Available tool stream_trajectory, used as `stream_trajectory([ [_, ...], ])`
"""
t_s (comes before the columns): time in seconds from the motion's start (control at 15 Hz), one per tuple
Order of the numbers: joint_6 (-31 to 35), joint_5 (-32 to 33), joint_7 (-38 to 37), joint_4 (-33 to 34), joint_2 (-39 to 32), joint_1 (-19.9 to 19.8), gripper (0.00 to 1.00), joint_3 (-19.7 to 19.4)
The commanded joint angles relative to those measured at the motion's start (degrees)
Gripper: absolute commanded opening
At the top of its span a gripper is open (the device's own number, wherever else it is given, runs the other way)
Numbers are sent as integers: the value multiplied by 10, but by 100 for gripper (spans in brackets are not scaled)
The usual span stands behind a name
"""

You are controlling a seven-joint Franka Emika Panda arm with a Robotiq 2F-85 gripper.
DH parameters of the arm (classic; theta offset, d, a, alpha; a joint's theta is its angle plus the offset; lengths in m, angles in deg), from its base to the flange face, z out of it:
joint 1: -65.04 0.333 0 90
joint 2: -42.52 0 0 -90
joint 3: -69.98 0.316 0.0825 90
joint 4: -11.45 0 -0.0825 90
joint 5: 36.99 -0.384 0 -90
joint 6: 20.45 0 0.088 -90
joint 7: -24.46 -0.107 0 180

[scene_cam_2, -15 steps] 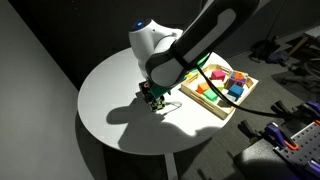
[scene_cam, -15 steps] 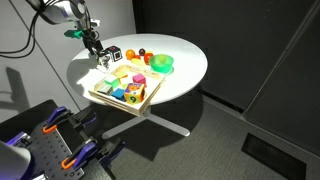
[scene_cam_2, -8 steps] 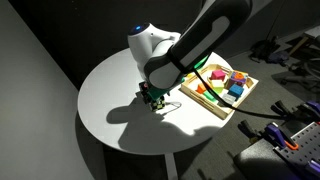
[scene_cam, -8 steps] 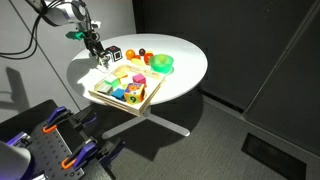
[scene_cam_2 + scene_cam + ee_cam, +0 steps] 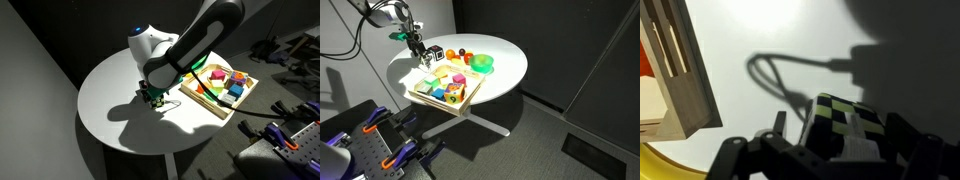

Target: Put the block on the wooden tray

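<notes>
The gripper (image 5: 838,142) straddles the block (image 5: 848,118); it is open, not pinching. The block seems light and rigid; its flat faces at three and nine o'clock suit holding.

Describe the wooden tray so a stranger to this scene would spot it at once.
Start at the round white table. Near its edge lies the wooden tray, a shallow square of pale wood. It alone holds colourful toy blocks, unlike the round green bowl beside it.

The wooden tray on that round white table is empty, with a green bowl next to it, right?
Not empty: the wooden tray holds several colourful toy blocks, as both exterior views show. It does sit on the round white table, with the green bowl next to it.
</notes>
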Motion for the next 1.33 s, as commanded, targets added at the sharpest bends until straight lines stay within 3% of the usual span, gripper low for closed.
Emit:
stream_trajectory([
  [0.0, -17, -8, 5, 29, -14, 6, 100, -1],
  [1.27, -27, -8, -8, 64, -34, 16, 100, -11],
])
